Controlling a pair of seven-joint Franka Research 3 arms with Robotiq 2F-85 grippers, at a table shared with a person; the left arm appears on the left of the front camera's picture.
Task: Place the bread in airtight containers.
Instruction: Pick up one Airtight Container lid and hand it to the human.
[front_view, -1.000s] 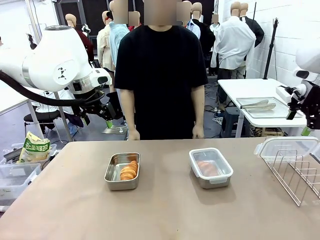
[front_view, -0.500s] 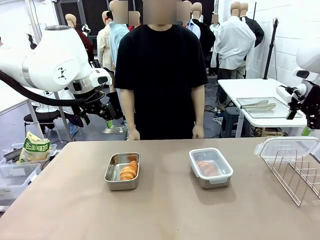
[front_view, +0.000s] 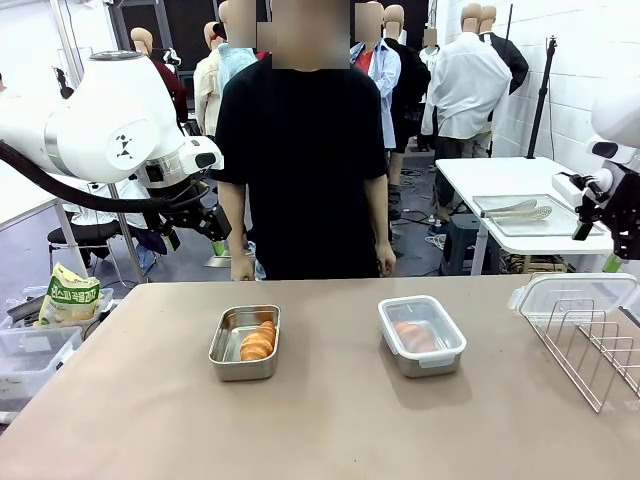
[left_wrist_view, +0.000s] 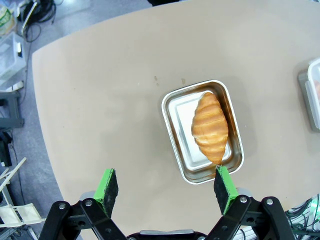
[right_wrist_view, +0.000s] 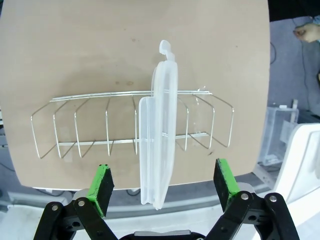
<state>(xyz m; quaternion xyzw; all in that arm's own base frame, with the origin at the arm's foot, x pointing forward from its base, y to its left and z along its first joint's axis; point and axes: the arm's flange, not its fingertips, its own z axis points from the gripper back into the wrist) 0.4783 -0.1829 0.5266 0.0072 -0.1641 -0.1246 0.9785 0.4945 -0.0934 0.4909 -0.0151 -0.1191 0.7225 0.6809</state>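
Observation:
One bread (front_view: 258, 341) lies in the open left airtight container (front_view: 228, 345), a steel tin. A second bread (front_view: 412, 336) shows through the clear lid on the right container (front_view: 421, 360). My left gripper (front_view: 208, 226) hangs open above the table's far left edge. In the left wrist view the left gripper (left_wrist_view: 164, 172) stands high over the tin (left_wrist_view: 179, 112) and its bread (left_wrist_view: 210, 125), with nothing between the fingers. My right gripper (right_wrist_view: 161, 166) is open above a spare clear lid (right_wrist_view: 159, 125) that stands on edge in the wire rack (right_wrist_view: 95, 125).
A person stands at the far side of the table, hands down. The wire rack (front_view: 595, 350) with the lid (front_view: 570, 293) sits at the right edge. A snack bag (front_view: 68, 297) and plastic bins (front_view: 30, 355) are off the left side.
The person has shifted a little to the left. Both arms and both tins are where they were.

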